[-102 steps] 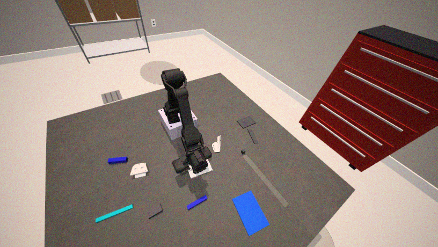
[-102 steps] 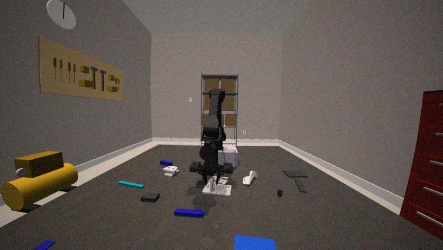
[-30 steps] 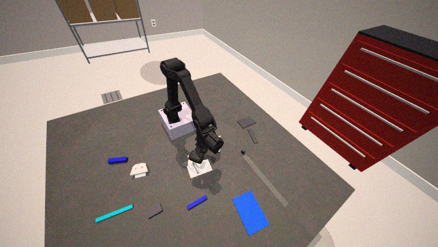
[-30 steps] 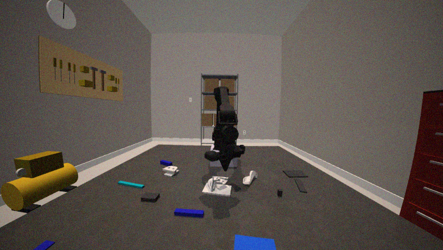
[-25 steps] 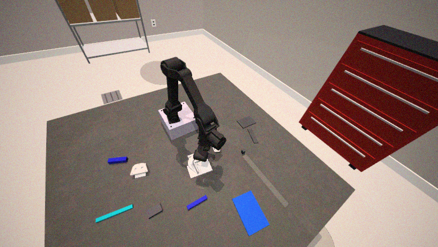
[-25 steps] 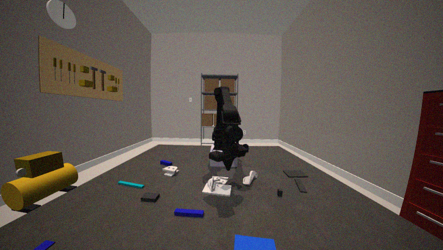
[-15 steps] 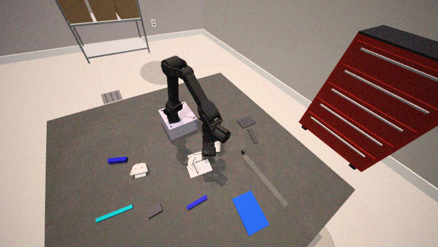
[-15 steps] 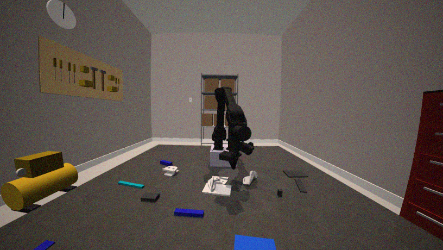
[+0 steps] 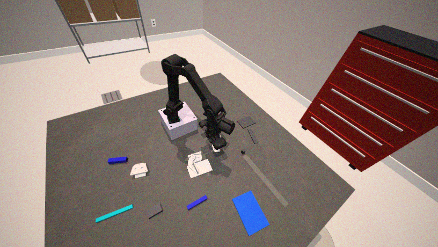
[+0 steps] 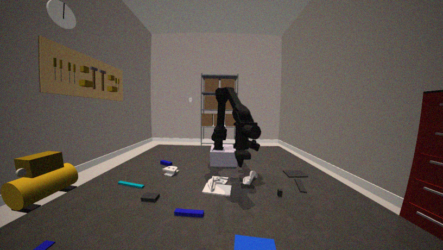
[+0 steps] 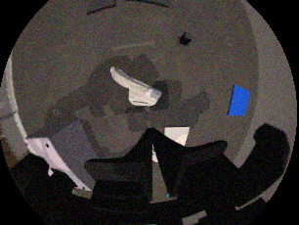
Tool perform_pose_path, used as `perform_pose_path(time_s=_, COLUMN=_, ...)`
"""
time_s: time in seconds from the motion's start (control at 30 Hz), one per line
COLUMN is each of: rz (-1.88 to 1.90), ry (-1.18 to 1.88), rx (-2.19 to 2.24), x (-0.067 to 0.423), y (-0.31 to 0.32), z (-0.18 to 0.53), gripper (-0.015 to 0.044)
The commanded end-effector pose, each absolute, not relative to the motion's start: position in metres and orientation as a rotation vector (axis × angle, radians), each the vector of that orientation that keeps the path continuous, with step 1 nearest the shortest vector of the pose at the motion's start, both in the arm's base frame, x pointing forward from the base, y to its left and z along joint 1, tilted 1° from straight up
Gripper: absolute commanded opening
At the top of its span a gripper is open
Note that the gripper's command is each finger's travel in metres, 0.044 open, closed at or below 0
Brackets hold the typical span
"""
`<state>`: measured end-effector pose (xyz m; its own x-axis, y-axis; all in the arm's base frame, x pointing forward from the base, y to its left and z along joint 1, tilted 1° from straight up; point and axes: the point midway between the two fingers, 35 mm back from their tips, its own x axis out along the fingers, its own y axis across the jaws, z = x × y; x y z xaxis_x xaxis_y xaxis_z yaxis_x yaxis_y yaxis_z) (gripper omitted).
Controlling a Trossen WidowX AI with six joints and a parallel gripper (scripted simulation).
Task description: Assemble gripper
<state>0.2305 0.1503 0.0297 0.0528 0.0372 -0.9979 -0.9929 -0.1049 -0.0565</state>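
My gripper (image 10: 240, 165) (image 11: 149, 131) is shut and empty, fingers pointing down above the table. A loose white jaw (image 9: 216, 149) (image 10: 248, 179) (image 11: 140, 94) lies on the table just beyond the fingertips, partly hidden by the gripper in the top view. The white gripper base (image 9: 204, 167) (image 10: 222, 189) (image 11: 177, 134) lies beside it, largely hidden by the fingers in the wrist view. Another jaw (image 10: 211, 183) stands out on the base; whether it sits fully on its pin I cannot tell. The white housing plate (image 9: 139, 168) (image 10: 170, 169) lies apart on the left of the top and exterior views.
A dark blue bar (image 9: 117, 160) lies behind the housing plate. Nearer the front are a cyan bar (image 9: 114, 213), a dark block (image 10: 150, 197), another blue bar (image 9: 197, 202) and a blue sheet (image 9: 250, 212). A small black piece (image 11: 184, 39) and dark flat plates (image 9: 246, 122) lie right.
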Motion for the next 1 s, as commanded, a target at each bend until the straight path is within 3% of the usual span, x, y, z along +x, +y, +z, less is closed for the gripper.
perform_pose_path(time_s=0.0, rz=1.363, ry=1.023, rx=-1.395, x=0.220, y=0.158, z=0.029, gripper=0.0000)
perform_pose_path(time_s=0.97, rz=1.904, ry=0.439, rx=-1.959, x=0.160, y=0.199, z=0.029, gripper=0.0000)
